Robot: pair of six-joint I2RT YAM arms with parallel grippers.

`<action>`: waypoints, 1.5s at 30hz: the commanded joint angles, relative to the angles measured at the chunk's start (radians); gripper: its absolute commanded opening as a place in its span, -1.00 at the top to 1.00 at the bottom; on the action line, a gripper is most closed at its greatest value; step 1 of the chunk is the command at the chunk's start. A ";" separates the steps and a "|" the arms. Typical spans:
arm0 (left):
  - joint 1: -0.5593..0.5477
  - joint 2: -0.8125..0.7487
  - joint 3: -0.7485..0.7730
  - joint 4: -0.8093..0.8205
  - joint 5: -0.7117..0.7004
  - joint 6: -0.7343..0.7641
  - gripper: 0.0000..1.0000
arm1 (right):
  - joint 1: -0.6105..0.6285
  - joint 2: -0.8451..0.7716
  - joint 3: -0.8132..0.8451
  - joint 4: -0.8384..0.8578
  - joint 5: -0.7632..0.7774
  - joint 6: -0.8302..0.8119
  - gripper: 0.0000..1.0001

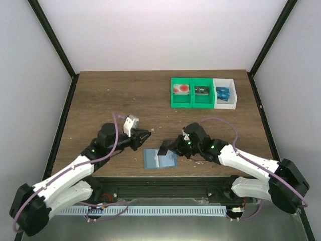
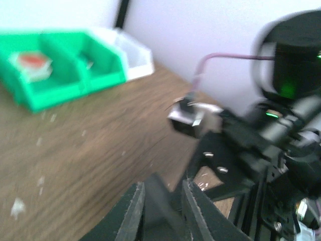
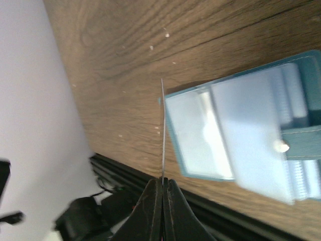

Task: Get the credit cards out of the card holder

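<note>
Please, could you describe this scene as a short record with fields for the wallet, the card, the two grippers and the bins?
wallet: light blue, lying flat on the table, near its front edge
card: thin, dark, lifted beside the wallet
right gripper: jaws shut on the card's edge
left gripper: jaws slightly apart, view blurred, nothing clearly held
bins: green bin and white bin, far right, side by side

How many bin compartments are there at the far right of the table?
3, in one row: the left green compartment holding something red and white, the right green compartment holding something dark, and the white bin holding blue things. None seems hidden.
</note>
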 commanded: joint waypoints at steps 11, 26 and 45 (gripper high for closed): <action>-0.067 -0.236 -0.035 -0.162 0.145 0.543 0.20 | -0.021 -0.077 0.010 0.187 -0.128 0.575 0.99; -0.074 -0.157 -0.046 -0.155 0.148 0.621 0.14 | -0.021 -0.075 -0.004 0.250 -0.187 0.613 0.99; -0.075 -0.139 -0.041 -0.092 -0.049 0.387 1.00 | -0.021 -0.089 -0.005 0.225 -0.159 0.271 0.56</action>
